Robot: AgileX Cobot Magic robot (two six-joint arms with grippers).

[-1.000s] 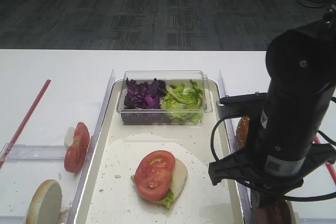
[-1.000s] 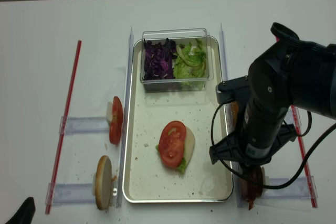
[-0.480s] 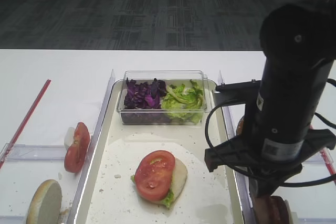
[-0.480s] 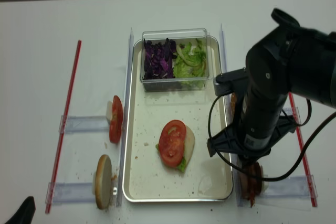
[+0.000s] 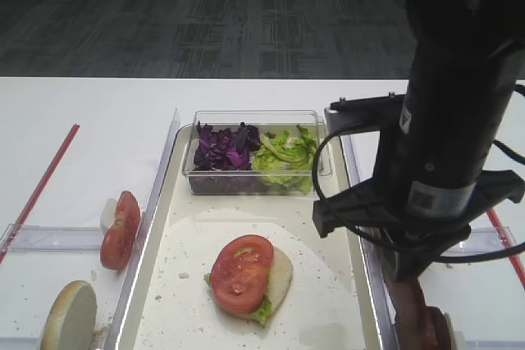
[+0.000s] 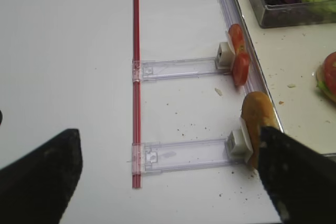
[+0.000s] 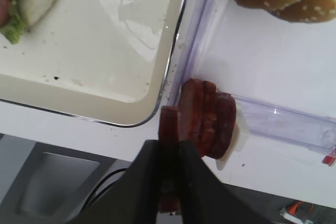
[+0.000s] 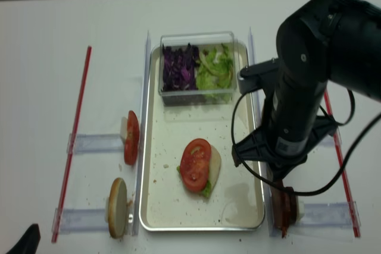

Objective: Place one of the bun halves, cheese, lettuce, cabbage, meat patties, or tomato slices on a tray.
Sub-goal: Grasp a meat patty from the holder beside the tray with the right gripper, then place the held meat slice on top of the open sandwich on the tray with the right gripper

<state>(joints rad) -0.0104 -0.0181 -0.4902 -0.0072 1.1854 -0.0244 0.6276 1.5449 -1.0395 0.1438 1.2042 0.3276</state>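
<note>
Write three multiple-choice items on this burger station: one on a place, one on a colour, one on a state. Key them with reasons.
1. Where does the clear plastic tub of greens stand?
A. on the far end of the cream-white rectangular tray
B. on the table left of the red strip
C. beside the patties

2. What colour is the shredded cabbage in that tub?
A. orange
B. dark purple
C. white

3. How is the right pincer?
A. wide open, empty
B. shut on a reddish-brown meat patty
C. shut on a tomato slice

Key: 1 A, the tub sits inside the tray's far rim. 2 B, purple shreds lie beside pale green lettuce. 3 B, the wrist view shows the black fingers pinching a patty on edge.
</note>
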